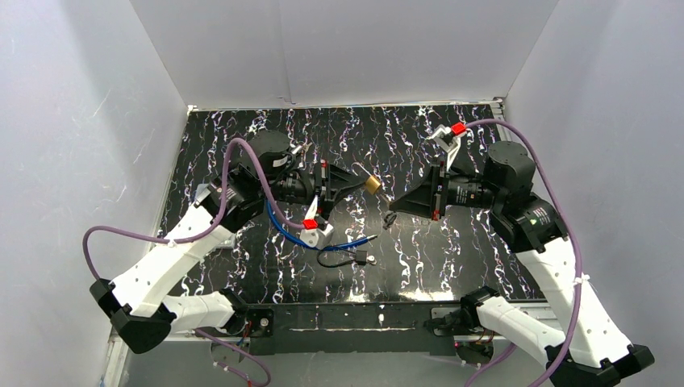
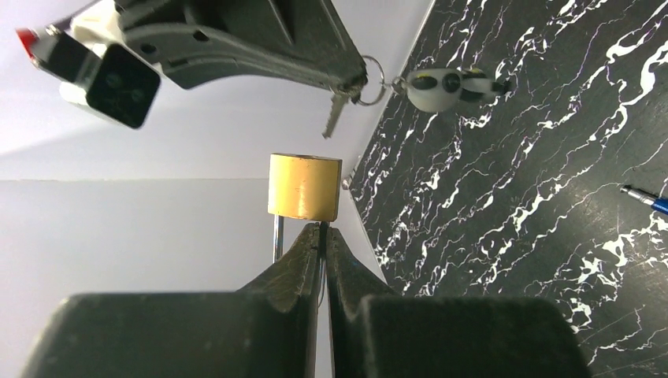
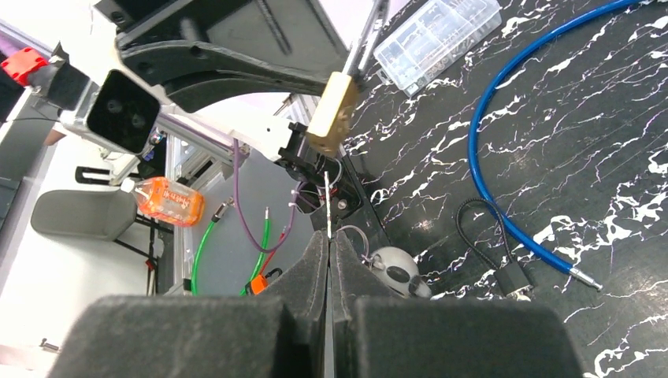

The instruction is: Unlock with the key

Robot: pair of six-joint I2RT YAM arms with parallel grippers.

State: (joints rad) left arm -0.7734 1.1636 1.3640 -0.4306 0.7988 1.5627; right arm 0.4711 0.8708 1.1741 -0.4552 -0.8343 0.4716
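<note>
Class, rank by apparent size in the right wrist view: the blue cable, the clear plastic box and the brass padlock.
1. blue cable
2. clear plastic box
3. brass padlock (nearer the camera, so real size unsure)

1. The padlock hangs above the middle of the counter, clamped at the tips of the left fingers, which reach it from its left.
2. The right fingers come in from the right. The key pinched at their tips sits just right of the padlock and nearer, apart from it.
3. A fob hangs from the key's ring.
4. A long cable lies on the counter in front of the left fingers.
5. A looped cable lock lies just nearer than that cable's right end.
6. A box rests on the counter's left side.
</note>
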